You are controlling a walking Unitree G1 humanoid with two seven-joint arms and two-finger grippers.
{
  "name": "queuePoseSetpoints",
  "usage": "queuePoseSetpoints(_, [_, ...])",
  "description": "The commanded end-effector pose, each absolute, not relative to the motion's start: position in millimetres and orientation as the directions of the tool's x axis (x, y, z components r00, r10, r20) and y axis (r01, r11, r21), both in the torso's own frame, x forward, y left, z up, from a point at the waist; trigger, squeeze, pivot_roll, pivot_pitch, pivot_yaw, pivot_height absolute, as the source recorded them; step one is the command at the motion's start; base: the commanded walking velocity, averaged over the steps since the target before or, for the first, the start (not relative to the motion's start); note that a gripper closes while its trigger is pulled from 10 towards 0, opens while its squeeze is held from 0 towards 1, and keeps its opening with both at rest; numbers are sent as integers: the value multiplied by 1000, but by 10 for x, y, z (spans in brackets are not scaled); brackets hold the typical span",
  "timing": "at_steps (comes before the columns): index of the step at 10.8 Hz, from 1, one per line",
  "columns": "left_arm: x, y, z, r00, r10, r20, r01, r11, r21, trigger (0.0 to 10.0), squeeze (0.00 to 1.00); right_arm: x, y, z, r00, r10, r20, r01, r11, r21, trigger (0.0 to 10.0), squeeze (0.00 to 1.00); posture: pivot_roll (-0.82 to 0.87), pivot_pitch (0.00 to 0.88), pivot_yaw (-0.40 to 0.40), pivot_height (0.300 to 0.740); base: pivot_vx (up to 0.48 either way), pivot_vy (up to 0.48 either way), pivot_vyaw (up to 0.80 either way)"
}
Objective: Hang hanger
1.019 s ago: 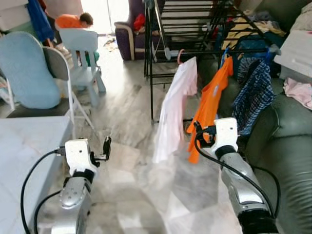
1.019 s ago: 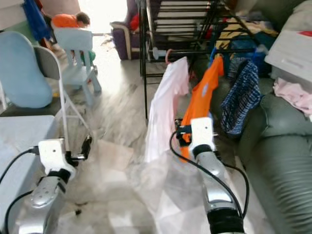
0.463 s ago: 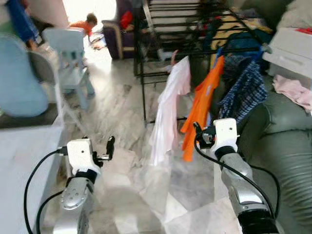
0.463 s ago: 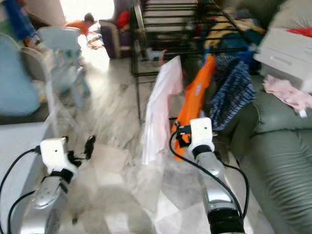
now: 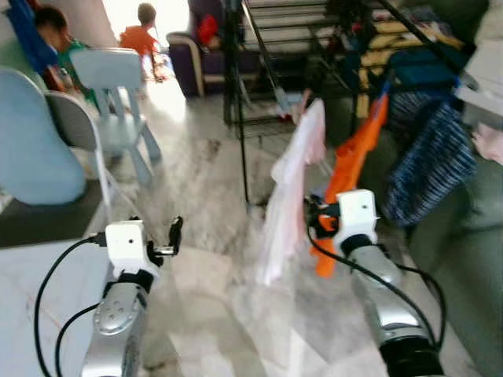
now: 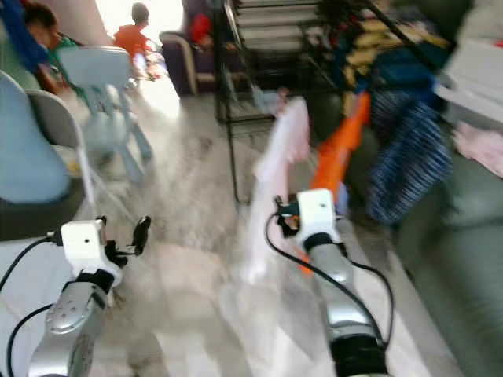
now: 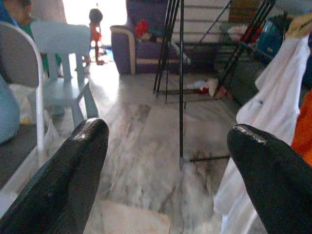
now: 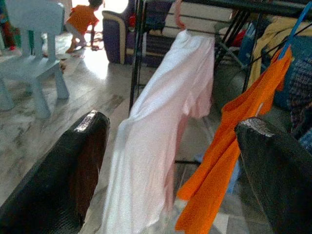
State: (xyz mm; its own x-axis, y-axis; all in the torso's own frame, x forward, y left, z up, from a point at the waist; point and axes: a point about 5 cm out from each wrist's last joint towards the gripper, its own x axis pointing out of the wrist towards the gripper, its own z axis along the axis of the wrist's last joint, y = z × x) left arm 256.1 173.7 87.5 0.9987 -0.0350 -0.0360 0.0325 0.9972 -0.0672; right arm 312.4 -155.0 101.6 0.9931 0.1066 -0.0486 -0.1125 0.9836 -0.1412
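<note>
I see a pale pink shirt [image 8: 161, 141] on a pink hanger [image 8: 179, 14], and next to it an orange shirt [image 8: 229, 156] on a blue hanger [image 8: 297, 24]. The drying rack [image 5: 240, 94] is black. The plaid shirt [image 5: 428, 161] is dark blue with a white check. Sofa [image 5: 464, 259] is grey-green. The floor [image 5: 204, 181] is grey-white marble with darker veining. Two chairs: the small one [image 5: 114, 86] is all light blue, the big one [image 5: 31, 137] has a white frame. The armchair [image 7: 141, 41] is purple with a cream edge. A person [image 8: 83, 19] at the back wears orange. My arms are silver with white wrist blocks, and the fingers [image 7: 73, 180] are glossy black.
</note>
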Motion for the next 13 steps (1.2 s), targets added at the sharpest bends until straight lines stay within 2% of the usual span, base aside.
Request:
queuePoseSetpoints(1, [2555,1676,853,997,-57,-53,54,997,-59,10000,0,3122,-1619,1040,995,86,-44,-91,985,-147,10000,0,-86,0,16,740,461,0,0])
queuePoseSetpoints(11, [2548,1630,804,993,-68,-98,63,996,-57,10000,0,3137,-1611,1011,995,77,-63,-86,984,-157,10000,0,-85,0,10,740,470,0,0])
queuePoseSetpoints(13, [2540,1637,803,994,-57,-97,51,996,-68,10000,0,3126,-1615,969,993,74,-90,-88,982,-167,10000,0,-83,0,7,740,0,0,0])
